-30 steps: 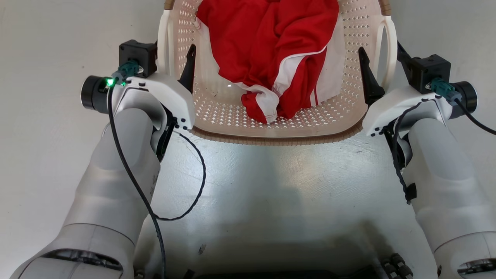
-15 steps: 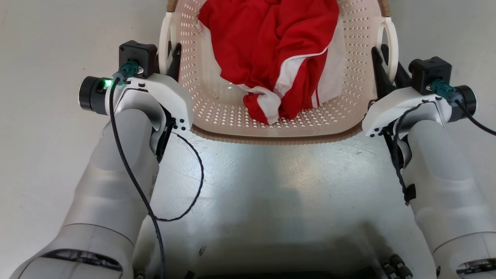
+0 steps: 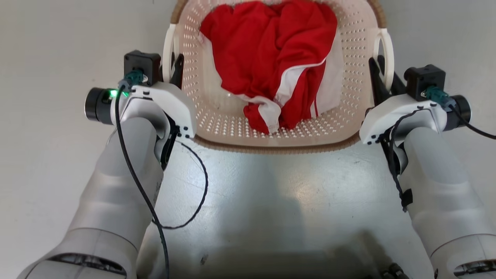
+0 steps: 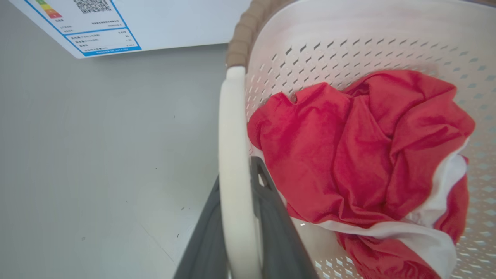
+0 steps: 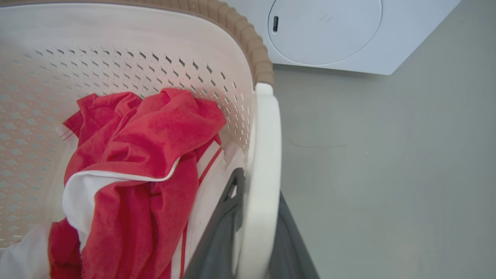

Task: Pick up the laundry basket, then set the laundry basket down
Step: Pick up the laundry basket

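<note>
Straddling the loop handles, left gripper and right gripper are clenched on the laundry basket for level lifting.

Free passage is offered by the pale grey floor at both outer sides of the cream-white perforated plastic laundry basket, whose inside is largely blocked by crumpled red-and-white cloth.

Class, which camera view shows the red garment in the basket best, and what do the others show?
The head view: it looks down on nearly the whole red garment in the laundry basket. Each wrist view sees it from the side, cut off at that picture's bottom edge.
</note>
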